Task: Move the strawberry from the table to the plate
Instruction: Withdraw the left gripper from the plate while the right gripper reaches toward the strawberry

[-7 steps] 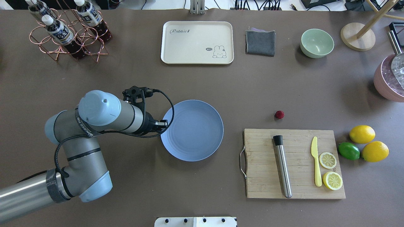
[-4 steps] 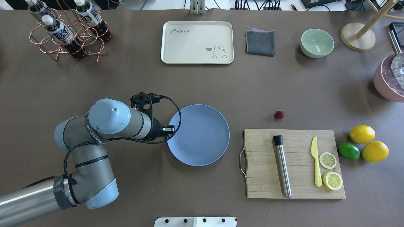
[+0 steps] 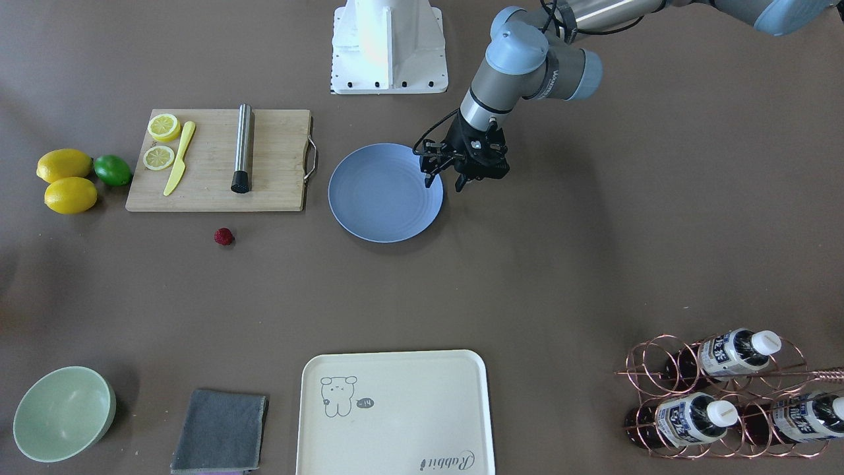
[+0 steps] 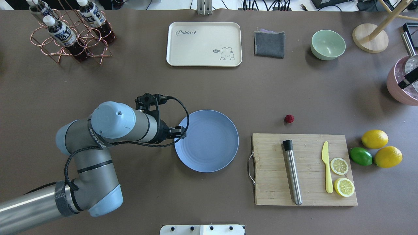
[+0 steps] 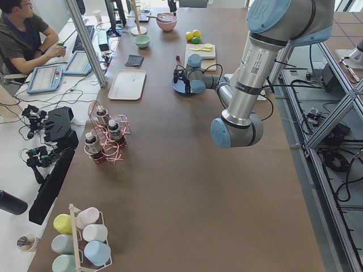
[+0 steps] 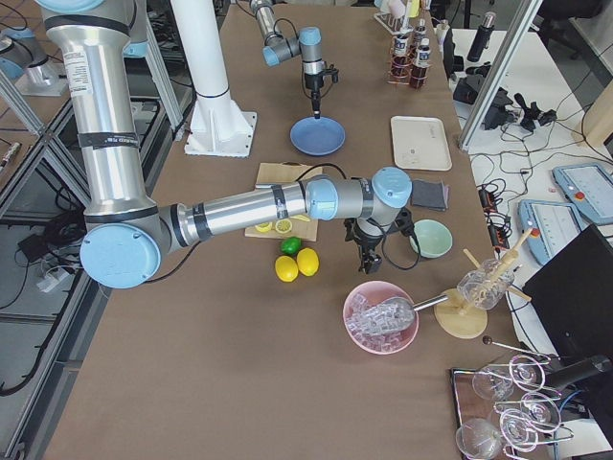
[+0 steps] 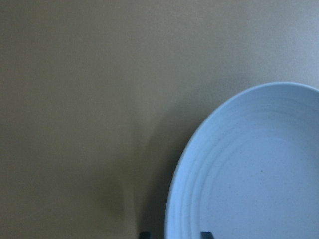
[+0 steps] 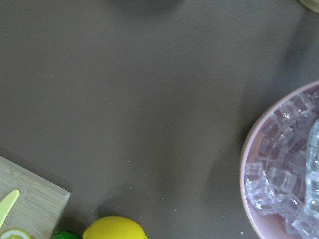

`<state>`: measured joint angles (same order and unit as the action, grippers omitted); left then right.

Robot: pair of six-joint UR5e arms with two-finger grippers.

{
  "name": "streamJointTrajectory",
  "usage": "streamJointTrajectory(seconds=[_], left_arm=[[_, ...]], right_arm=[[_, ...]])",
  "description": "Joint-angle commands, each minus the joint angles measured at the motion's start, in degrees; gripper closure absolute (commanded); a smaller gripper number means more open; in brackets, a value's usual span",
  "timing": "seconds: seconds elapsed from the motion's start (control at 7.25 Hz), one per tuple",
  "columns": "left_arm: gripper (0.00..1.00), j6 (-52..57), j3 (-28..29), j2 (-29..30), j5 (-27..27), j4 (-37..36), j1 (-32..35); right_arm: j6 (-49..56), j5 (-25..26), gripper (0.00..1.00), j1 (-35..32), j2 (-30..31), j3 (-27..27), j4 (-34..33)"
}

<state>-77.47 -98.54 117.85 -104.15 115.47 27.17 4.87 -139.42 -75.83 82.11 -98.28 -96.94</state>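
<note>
The strawberry [image 4: 289,118] [image 3: 224,236], small and dark red, lies on the brown table [image 4: 294,91] just beyond the far edge of the cutting board. To its left rests the empty pale blue plate [image 4: 206,141] [image 3: 386,192] [image 7: 249,174]. My left gripper [image 4: 180,131] [image 3: 444,183] is low at the plate's left rim, open, with a fingertip on either side of the rim. My right gripper [image 6: 369,261] hangs over the table between the pink bowl and the green bowl, far from the strawberry. It is wide open.
A wooden cutting board [image 4: 271,182] carries a steel muddler, a yellow knife and two lemon slices. Two lemons [image 4: 374,138] and a lime lie to its right. At the back are a cream tray [image 4: 204,44], a grey cloth, a green bowl [image 4: 328,44] and a bottle rack [image 4: 70,32]. A pink bowl of ice [image 4: 396,86] stands at the right edge.
The left arm moved right and the plate slid right with it, then nearly stopped. A dark part of the right arm now shows over the pink bowl.
</note>
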Motion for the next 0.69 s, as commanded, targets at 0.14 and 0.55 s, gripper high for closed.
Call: streamJointTrajectory(seconds=[0.14,0.55], left_arm=[[0.17,1.6,-2.6,-2.0,-6.7,-3.8,7.5],[0.17,17.6,-3.6,-6.6,-13.4,-7.9,17.0]], right_arm=[[-35.7,3.9,0.00,14.2,-0.5,-0.1,24.4],[-55.9,17.1,0.00,30.4,-7.1,0.8,28.6]])
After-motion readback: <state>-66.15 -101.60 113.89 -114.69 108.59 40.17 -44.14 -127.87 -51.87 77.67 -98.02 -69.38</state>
